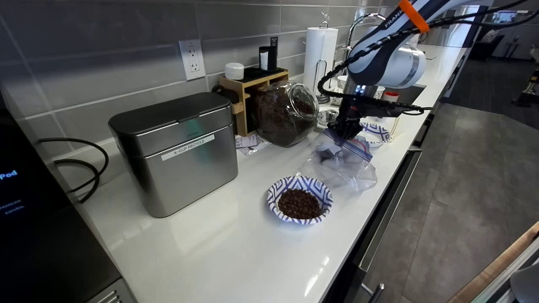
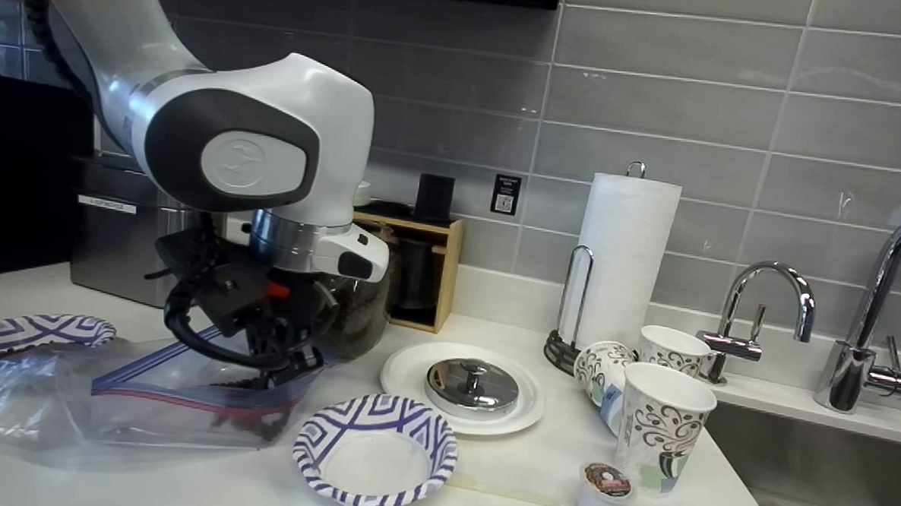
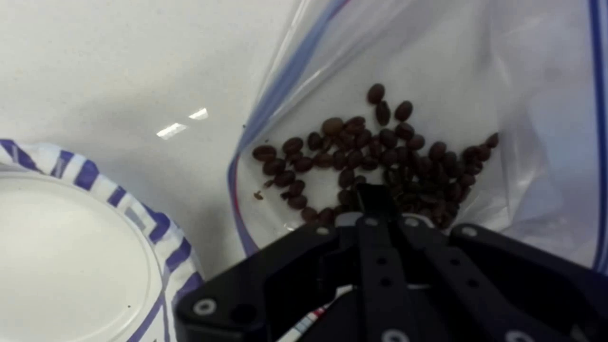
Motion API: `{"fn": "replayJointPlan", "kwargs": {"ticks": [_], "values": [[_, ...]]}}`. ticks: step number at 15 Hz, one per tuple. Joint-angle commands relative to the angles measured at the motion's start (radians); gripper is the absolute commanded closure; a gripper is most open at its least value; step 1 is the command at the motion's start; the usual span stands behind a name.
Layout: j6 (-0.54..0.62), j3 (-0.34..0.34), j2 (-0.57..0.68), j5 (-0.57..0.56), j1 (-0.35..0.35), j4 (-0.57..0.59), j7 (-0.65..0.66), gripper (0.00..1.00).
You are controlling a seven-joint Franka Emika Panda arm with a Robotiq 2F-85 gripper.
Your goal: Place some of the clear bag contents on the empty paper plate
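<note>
Within the mouth of the clear bag (image 3: 546, 61), my gripper (image 3: 377, 195) points down among dark brown beans, the clear bag contents (image 3: 351, 154). Its fingers are together; no bean shows between them, though the tips are dark and partly lost against the heap. The bag lies on its side with its zip edge spread around the gripper (image 2: 270, 382), as both exterior views show. Beside the bag's opening sits the empty paper plate (image 2: 373, 462), with a blue-and-white rim and bare white centre. In the wrist view this plate (image 3: 71, 256) is at lower left, apart from the bag.
A patterned bowl (image 1: 300, 182) of beans stands on the bag's far end side. Behind are a glass jar (image 1: 280, 115) and a steel bin (image 1: 193, 176). A white plate (image 2: 527, 412) with a metal lid (image 2: 471, 387), patterned cups (image 2: 663, 426) and a pod (image 2: 603, 503) stand near the sink.
</note>
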Motion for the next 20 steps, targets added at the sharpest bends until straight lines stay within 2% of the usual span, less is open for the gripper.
{"fn": "replayJointPlan", "kwargs": {"ticks": [1,6,10,15,20], "values": [[-0.008,0.025,-0.052,0.134,-0.039,-0.026,-0.077,1.00],[-0.062,0.019,-0.109,0.327,-0.074,-0.028,-0.220,1.00],[-0.190,-0.025,-0.185,0.413,-0.091,-0.034,-0.302,1.00],[-0.320,-0.106,-0.286,0.366,-0.100,-0.044,-0.301,1.00],[-0.365,-0.157,-0.329,0.318,-0.097,-0.052,-0.295,1.00]]}}
